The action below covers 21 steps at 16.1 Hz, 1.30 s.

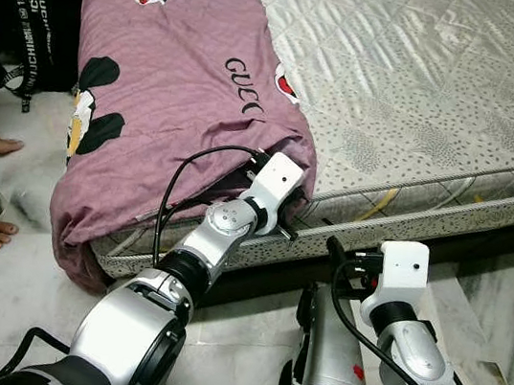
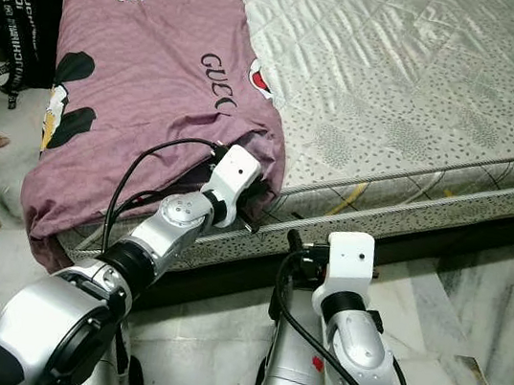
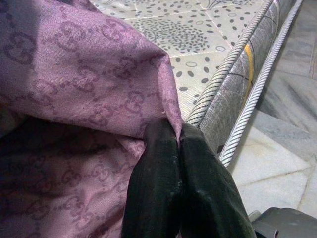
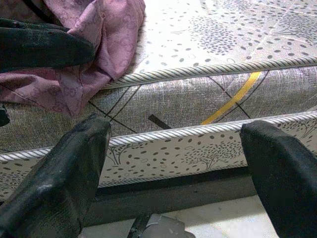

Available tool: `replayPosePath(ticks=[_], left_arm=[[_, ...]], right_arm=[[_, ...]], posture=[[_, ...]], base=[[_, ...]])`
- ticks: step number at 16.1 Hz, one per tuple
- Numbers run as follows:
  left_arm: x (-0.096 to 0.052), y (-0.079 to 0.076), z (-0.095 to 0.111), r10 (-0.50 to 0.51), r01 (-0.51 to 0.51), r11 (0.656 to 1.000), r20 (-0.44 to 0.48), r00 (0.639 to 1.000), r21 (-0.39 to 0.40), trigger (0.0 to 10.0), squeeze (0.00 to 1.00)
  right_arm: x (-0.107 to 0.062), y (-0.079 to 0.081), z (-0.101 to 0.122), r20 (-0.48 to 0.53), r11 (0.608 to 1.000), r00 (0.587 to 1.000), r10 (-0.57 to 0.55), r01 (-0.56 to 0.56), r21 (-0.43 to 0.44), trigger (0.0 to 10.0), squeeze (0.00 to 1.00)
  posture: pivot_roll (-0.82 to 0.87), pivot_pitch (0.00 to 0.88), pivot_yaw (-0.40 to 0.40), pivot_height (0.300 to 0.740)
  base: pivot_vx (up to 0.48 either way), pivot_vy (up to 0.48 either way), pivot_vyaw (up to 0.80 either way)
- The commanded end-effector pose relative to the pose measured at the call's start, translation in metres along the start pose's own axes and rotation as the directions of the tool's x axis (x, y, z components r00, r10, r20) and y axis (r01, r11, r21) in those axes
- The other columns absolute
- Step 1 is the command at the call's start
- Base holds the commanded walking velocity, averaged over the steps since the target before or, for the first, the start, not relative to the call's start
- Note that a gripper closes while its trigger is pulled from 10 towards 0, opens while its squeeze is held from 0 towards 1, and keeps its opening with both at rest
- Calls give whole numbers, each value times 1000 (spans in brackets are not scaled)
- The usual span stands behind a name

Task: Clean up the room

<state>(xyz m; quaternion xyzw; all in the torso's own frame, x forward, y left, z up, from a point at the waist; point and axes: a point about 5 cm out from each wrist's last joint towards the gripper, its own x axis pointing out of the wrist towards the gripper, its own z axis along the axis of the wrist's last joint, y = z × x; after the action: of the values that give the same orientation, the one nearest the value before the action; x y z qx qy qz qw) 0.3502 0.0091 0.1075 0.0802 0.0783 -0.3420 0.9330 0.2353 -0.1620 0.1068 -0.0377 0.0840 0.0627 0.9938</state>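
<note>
Bedsheet, purple w/ cartoon print & logo lettering, is lying bunched along the left side of the mattress, 1 corner drooping over the edge. Left claw is gripping that corner at the mattress edge; right claw is hanging by the bed frame. Left wrist view: fingers are pinching thin soft woven fabric, pressed together on it. Right wrist view: fingers are standing wide apart, facing quilted mattress side w/ corded piping. Step looks like sheet pickup; next prob needs a steady pull w/o slipping.

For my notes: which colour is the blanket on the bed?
Mauve-pink blanket with dark logos; left eye view.
</note>
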Motion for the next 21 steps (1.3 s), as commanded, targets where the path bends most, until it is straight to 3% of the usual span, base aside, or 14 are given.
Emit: replayPosePath(ticks=[1,7,8,9,10,14,18,19,21], left_arm=[[8,-29,3,-68,69,997,22,997,-31,0,0],[8,-29,3,-68,69,997,22,997,-31,0,0],[6,-39,-3,-102,102,995,-1,995,-9,0,0],[2,-54,-20,-78,79,993,-16,997,86,4196,0],[-1,-54,-24,-42,41,995,0,999,91,0,0],[-7,-41,-31,-8,9,1000,-5,1000,30,0,0],[-16,-26,-18,116,-107,990,100,988,-93,0,0],[-21,-26,-27,124,-117,983,42,991,-140,0,0],[-22,-51,-52,-35,30,998,-95,995,-55,0,0]], right_arm=[[0,3,-1,-2,1000,1000,16,-16,6,10000,0],[0,3,-1,-2,1000,1000,16,-16,6,10000,0],[1,4,-1,0,1000,1000,19,-19,7,10000,0],[7,7,0,12,1000,1000,22,-22,17,10000,0],[10,7,1,24,1000,1000,18,-18,21,10000,0],[16,-7,10,70,999,996,-47,48,-6,10000,0],[18,-14,11,78,998,996,-52,53,-16,10000,0],[18,-17,10,74,998,996,-55,57,-19,10000,0],[21,-12,9,75,999,996,-43,44,-18,10000,0]], posture=[[-116,106,21,493],[-116,106,21,493],[-115,105,20,493],[-101,86,32,493],[-101,86,32,493],[-98,84,31,493],[-104,84,30,493],[-89,86,26,493],[-86,81,23,493]], base=[[0,0,0],[0,0,0],[0,0,0],[0,0,0],[0,0,0],[0,0,0],[0,0,0],[0,0,0],[0,0,0]])
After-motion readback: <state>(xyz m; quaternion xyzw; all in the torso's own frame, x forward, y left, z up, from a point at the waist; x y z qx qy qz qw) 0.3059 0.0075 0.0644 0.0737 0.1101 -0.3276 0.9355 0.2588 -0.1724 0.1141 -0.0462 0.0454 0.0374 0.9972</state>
